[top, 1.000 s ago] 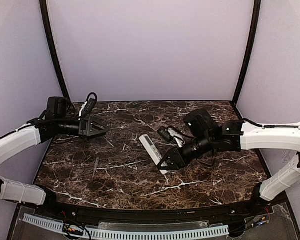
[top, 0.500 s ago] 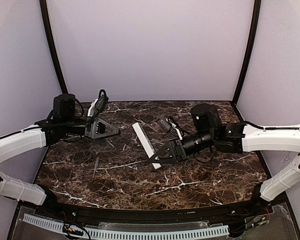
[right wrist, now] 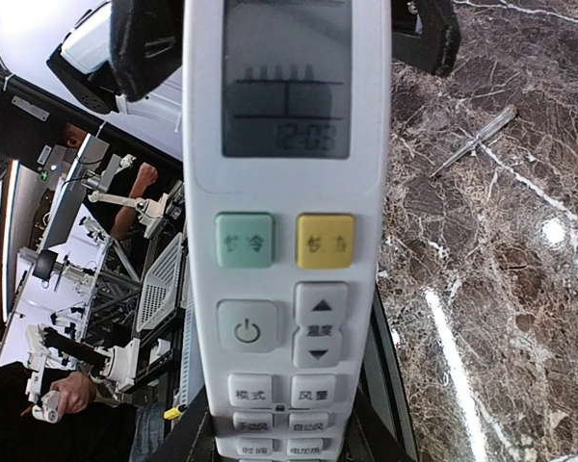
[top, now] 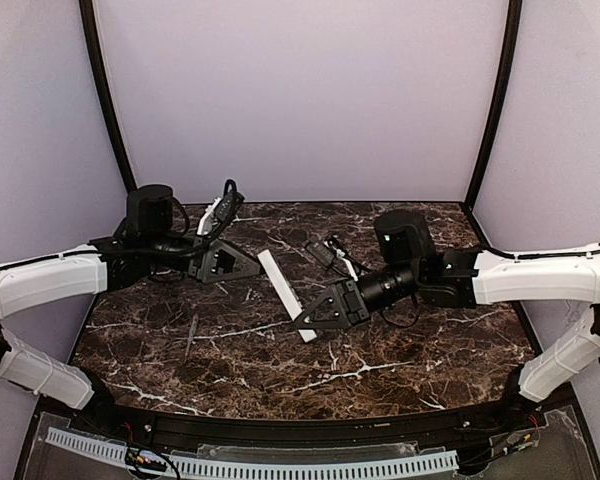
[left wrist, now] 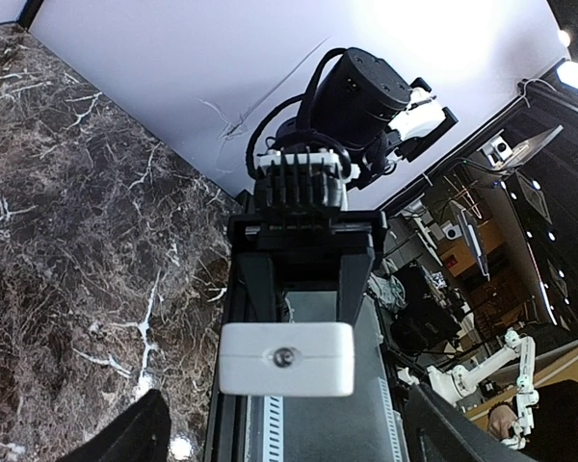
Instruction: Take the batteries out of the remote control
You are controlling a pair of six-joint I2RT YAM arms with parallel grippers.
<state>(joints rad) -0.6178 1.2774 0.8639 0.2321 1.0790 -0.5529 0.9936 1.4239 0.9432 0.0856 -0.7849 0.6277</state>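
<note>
Right gripper (top: pixel 315 318) clamped on remote control (top: pixel 278 278), held tilted above table (top: pixel 430 350) centre. Left gripper (top: pixel 252 266) jaws apart, just beside its far end. Only right wrist shows display (right wrist: pixel 285 91) and buttons (right wrist: pixel 327 241); top sees a white bar.

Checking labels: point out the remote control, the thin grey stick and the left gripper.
remote control (top: pixel 282 283): top view, middle of its white body.
grey stick (top: pixel 191 337): top view, middle of its shaft.
left gripper (top: pixel 252 268): top view, midway between its fingertips.
</note>
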